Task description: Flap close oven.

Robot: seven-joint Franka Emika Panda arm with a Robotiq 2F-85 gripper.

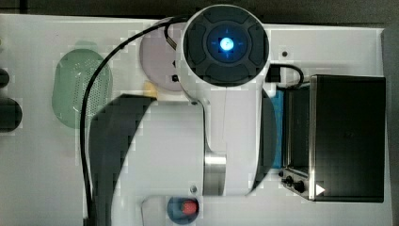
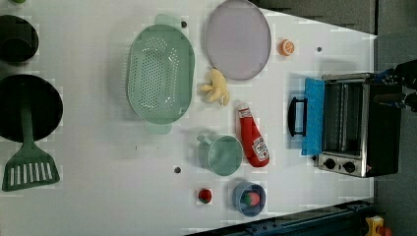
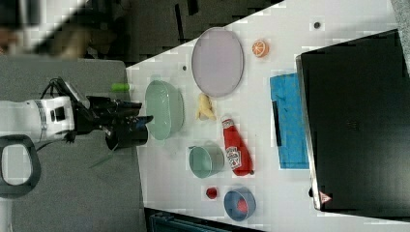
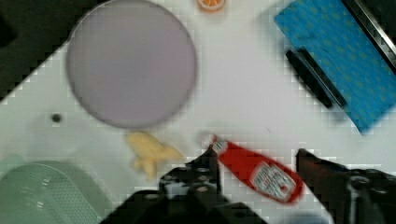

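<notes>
The oven (image 1: 348, 136) is a large black box at the top view's right, with a silver front frame and knobs (image 2: 339, 165). Its blue flap door (image 2: 313, 115) lies folded down flat on the white table, black bar handle (image 2: 295, 116) pointing away from the box. The wrist view shows the door (image 4: 345, 60) and handle (image 4: 315, 77) off to one side of my gripper (image 4: 257, 163). The gripper is open, high over the table, with nothing held. A ketchup bottle (image 4: 261, 172) lies on the table below its two fingers (image 4: 208, 163). In the right view the gripper (image 3: 142, 112) stands far from the oven (image 3: 355, 125).
On the table lie a purple plate (image 2: 238, 39), a green colander (image 2: 160, 73), a banana bunch (image 2: 215, 88), a ketchup bottle (image 2: 253, 137), a green cup (image 2: 223, 155), a blue bowl (image 2: 249, 198), a half orange (image 2: 286, 47) and a green spatula (image 2: 29, 167). My arm (image 1: 226, 94) covers the top view's middle.
</notes>
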